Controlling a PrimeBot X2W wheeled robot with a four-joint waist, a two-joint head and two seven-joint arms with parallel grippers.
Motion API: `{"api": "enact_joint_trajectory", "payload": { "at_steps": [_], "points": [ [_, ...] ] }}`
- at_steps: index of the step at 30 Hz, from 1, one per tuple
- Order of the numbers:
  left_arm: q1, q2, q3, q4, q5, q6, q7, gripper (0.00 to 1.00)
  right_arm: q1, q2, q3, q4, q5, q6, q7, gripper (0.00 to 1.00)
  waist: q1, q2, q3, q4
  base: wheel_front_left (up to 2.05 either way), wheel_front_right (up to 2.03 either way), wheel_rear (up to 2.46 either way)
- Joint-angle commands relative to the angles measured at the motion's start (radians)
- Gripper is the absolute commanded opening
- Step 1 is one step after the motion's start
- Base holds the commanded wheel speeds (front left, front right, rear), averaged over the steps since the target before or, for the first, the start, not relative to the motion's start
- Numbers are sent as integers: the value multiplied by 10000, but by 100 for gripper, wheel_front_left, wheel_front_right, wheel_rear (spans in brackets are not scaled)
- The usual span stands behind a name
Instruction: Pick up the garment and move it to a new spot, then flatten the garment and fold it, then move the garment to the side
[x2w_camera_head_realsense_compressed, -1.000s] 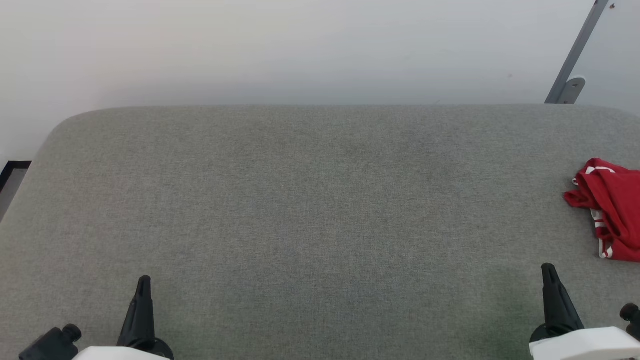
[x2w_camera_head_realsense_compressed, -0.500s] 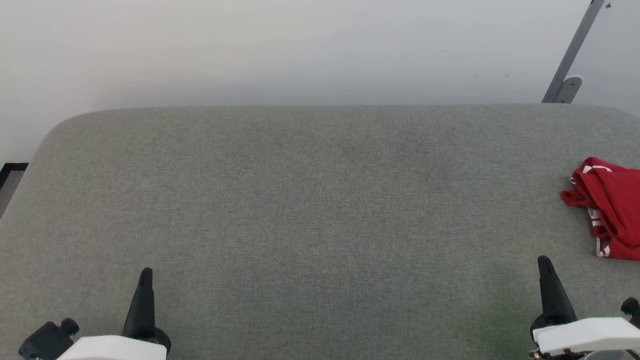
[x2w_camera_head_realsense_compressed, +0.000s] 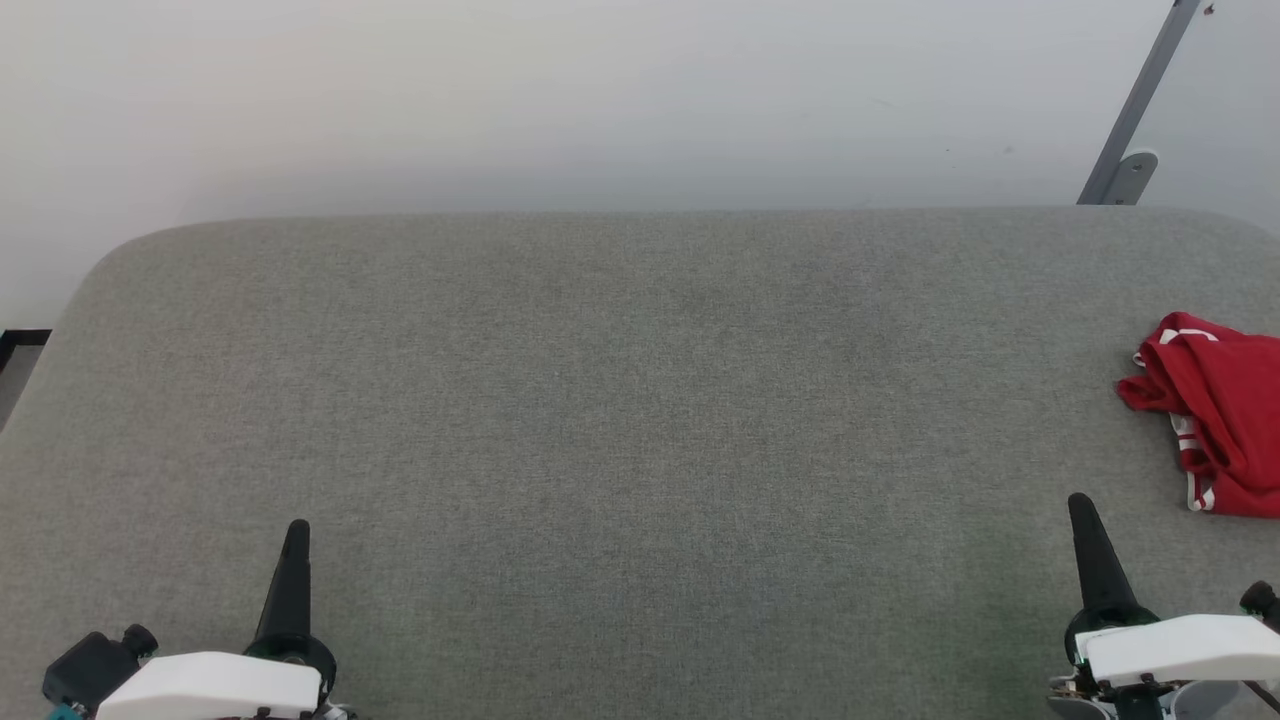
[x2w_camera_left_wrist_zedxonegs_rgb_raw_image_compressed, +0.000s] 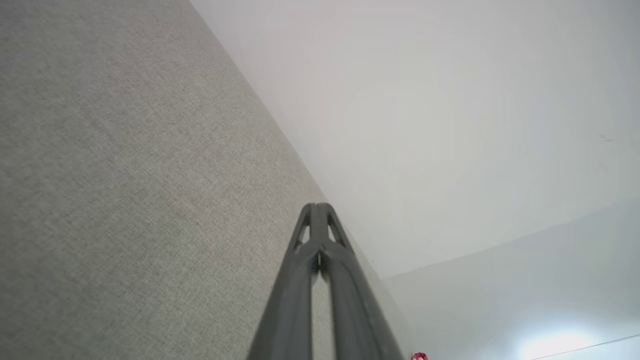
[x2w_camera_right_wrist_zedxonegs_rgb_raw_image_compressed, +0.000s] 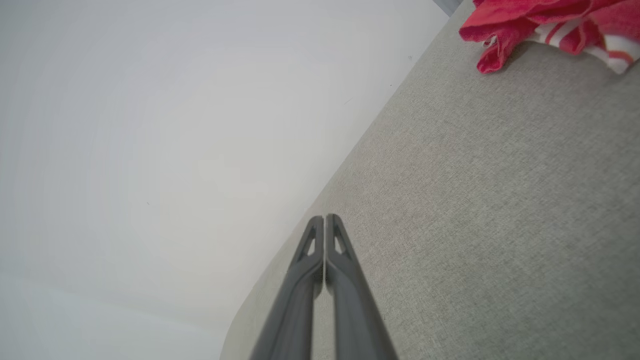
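Observation:
The garment (x2w_camera_head_realsense_compressed: 1220, 415), a bright red T-shirt with red-and-white striped trim, lies crumpled at the far right of the grey fabric table (x2w_camera_head_realsense_compressed: 620, 400), partly cut off by the head view's edge. In the right wrist view the garment (x2w_camera_right_wrist_zedxonegs_rgb_raw_image_compressed: 540, 22) sits at the top right. My right gripper (x2w_camera_head_realsense_compressed: 1082, 512) is shut with nothing in it, low at the right, short of the garment and to its left; its fingertips (x2w_camera_right_wrist_zedxonegs_rgb_raw_image_compressed: 325, 219) meet. My left gripper (x2w_camera_head_realsense_compressed: 297, 535) is shut and empty at the lower left, its fingertips (x2w_camera_left_wrist_zedxonegs_rgb_raw_image_compressed: 316, 207) pressed together.
A pale wall (x2w_camera_head_realsense_compressed: 600, 100) rises behind the table's far edge. A grey metal bracket (x2w_camera_head_realsense_compressed: 1130, 130) slants up at the back right. Past the table's rounded left corner a dark strip (x2w_camera_head_realsense_compressed: 20, 340) shows. Open grey fabric lies between the two grippers.
Both grippers have risen a little up the head view, away from the near edge. The picture has shifted slightly, so the garment sits a bit further left. Both stay shut.

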Motion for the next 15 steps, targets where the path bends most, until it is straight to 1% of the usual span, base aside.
{"api": "enact_joint_trajectory", "payload": {
  "at_steps": [1, 15],
  "points": [
    [-278, 29, 54, -54, -295, -28, 72, 0, -226, -7, -31, -55, 235, 1, 93, 0, 0, 0, 0, -4, 0, 0, 0],
    [-553, -66, 141, 140, -1530, -35, 451, 0, -486, 51, -54, 83, 1552, 1, 456, 0, 0, 0, -8, -68, 0, 0, 0]
  ]
}}
